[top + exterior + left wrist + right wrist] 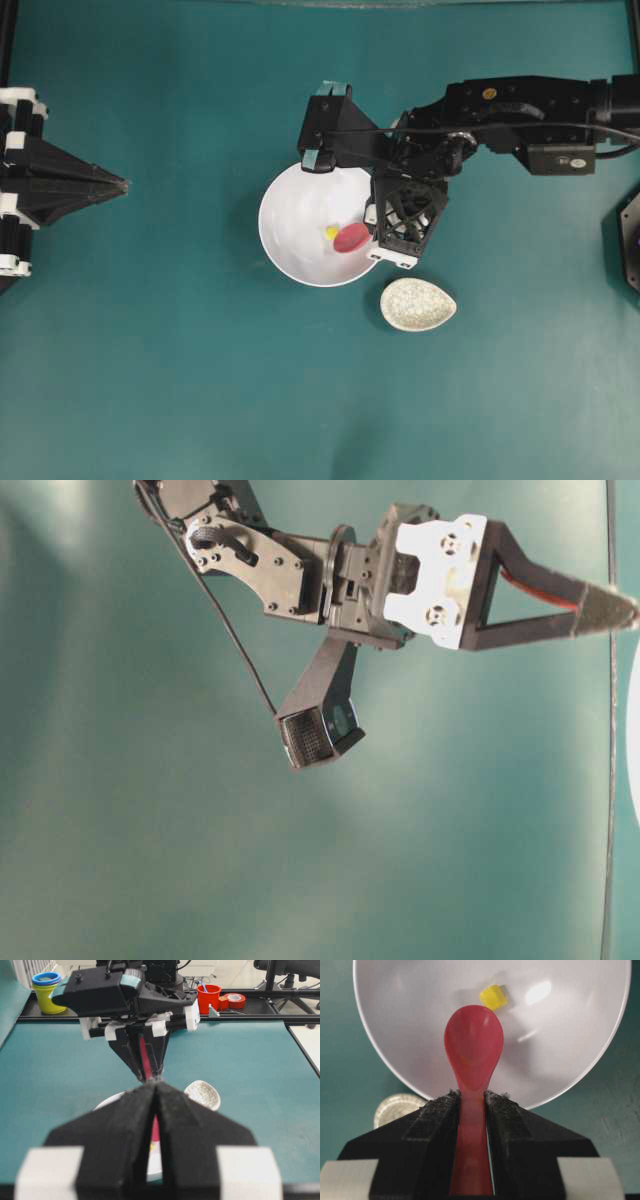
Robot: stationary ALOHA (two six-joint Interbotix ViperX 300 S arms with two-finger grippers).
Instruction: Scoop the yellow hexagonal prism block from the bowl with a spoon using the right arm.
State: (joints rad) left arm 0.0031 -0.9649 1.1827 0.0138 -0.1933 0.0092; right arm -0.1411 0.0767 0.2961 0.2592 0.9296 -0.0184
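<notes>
The right gripper (472, 1102) is clamped on the spoon (473, 1050) handle, its scoop inside the bowl (580, 1060). The yellow hexagonal prism block (493, 997) lies just beyond the scoop's tip. The left gripper (122, 183), at the bench's left edge, has its jaws together.

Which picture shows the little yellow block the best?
The right wrist view: the yellow block sits large and sharp in the white bowl, just past the tip of the pink spoon. Overhead it is only a tiny dot. The left wrist view barely glimpses it; the table-level view misses it.
</notes>
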